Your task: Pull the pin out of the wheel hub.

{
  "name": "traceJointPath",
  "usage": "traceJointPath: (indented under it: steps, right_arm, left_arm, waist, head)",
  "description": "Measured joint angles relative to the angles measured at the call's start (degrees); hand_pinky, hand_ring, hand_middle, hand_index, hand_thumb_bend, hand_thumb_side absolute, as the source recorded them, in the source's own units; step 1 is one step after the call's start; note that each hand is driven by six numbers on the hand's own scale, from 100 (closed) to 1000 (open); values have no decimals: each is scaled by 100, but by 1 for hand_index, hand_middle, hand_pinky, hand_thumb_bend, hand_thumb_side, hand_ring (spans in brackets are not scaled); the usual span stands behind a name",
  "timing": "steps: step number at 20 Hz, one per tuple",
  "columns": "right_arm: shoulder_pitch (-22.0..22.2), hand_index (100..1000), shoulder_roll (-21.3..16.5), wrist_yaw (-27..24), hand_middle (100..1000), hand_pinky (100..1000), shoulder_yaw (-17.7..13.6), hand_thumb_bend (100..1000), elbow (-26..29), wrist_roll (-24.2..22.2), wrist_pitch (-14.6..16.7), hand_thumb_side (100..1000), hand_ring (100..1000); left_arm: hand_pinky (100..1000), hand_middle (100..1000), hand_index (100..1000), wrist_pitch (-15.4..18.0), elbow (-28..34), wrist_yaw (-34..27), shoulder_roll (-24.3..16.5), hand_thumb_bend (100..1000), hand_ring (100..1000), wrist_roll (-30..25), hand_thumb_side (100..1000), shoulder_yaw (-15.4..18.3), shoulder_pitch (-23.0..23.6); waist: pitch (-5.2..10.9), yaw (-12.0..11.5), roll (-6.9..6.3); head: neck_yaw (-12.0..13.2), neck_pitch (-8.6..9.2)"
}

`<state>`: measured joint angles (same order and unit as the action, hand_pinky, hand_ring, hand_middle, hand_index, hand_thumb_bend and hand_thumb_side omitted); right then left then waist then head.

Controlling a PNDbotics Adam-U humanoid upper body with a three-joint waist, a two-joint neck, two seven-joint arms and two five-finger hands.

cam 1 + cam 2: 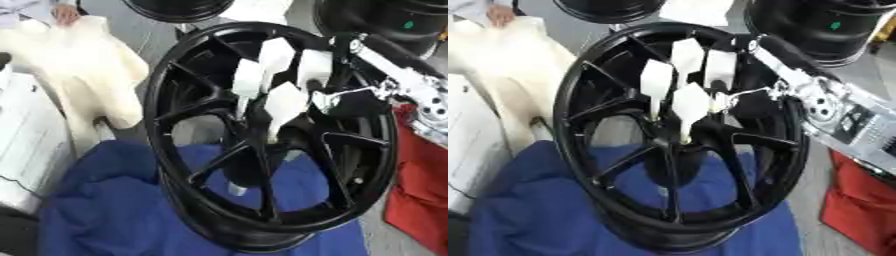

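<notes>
A black spoked wheel (175, 90) lies flat on a blue cloth (105, 210), its face turned toward me. My right arm (833, 110) comes in from the upper right, and its hand (689, 102) is inside the rim over the hub (677, 145). Four white block-headed pins stand in the hub. A small white piece (236, 189) shows between the spokes below the hub. My left hand is out of sight.
Cream padding (79, 65) and a white box (26, 135) lie to the left. Two more black wheels (824, 25) lie at the back. A red cloth (420, 190) lies at the right. A person's hand (63, 14) rests on the padding, top left.
</notes>
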<state>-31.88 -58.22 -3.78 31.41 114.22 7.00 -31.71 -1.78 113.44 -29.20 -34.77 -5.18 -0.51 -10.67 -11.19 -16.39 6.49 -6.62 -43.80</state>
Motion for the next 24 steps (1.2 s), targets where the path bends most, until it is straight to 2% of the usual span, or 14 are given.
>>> traceJointPath:
  steps: [5, 10, 14, 20, 24]
  right_arm:
    - [198, 361, -154, -21, 269, 562, -244, 100, 0, 90, 46, 106, 435]
    - [495, 356, -180, -105, 264, 553, -704, 100, 0, 553, 17, 100, 429]
    - [703, 371, -207, -334, 280, 538, -1235, 100, 0, 1169, -73, 100, 428]
    - [952, 357, -233, -568, 266, 539, -2178, 100, 0, 2180, -250, 100, 436]
    - [1466, 364, -432, -627, 272, 545, -2789, 100, 0, 2333, -164, 100, 446]
  left_arm:
    - [966, 623, 855, -9, 0, -23, 0, 100, 802, 4, 693, 0, 7]
    - [964, 622, 855, -23, 0, -68, 2, 100, 801, 18, 685, 2, 19]
    - [964, 623, 854, -23, -3, -110, 13, 100, 802, 29, 683, 7, 60]
    - [962, 622, 855, -11, -5, -157, 48, 100, 801, 68, 678, 45, 114]
    - [961, 622, 855, 13, -5, -157, 48, 100, 801, 107, 676, 84, 154]
  waist:
    - [101, 35, -11]
    - [210, 84, -74]
    - [271, 150, -105]
    - [328, 257, -128]
    - [331, 354, -140]
  head:
    - [-26, -1]
    - [-111, -19]
    - [-190, -25]
    - [-450, -39]
    - [-504, -40]
